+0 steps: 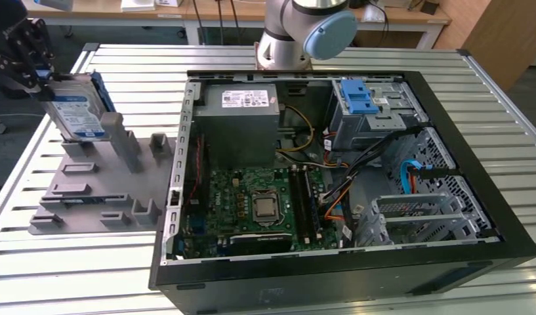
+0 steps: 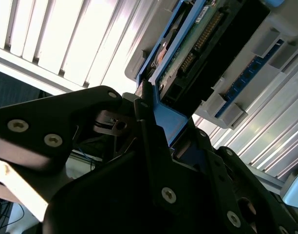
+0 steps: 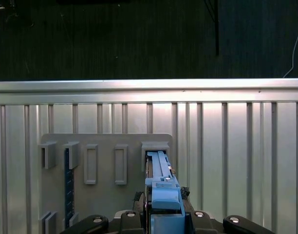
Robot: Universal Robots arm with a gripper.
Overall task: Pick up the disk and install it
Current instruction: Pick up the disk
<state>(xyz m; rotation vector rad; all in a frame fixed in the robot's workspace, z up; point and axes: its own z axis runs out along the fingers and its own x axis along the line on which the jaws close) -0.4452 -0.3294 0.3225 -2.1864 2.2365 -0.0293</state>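
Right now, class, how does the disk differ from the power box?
The disk stands on edge on the grey rack, outside the computer; the power box sits inside it. The disk is slim, with a blue frame; the power box is bulky and plain grey. Both are boxy and carry a label.

I read the disk [image 1: 78, 113] as silver, label white-and-blue, frame blue. The gripper [image 1: 40, 85] is black. The fixture plate [image 1: 79, 190] is plain grey; the table [image 1: 66, 269] silvery, ribbed in parallel slats. The computer case [image 1: 338, 285] is black, its motherboard [image 1: 250, 200] green, its power supply [image 1: 246, 125] grey with a white sticker.
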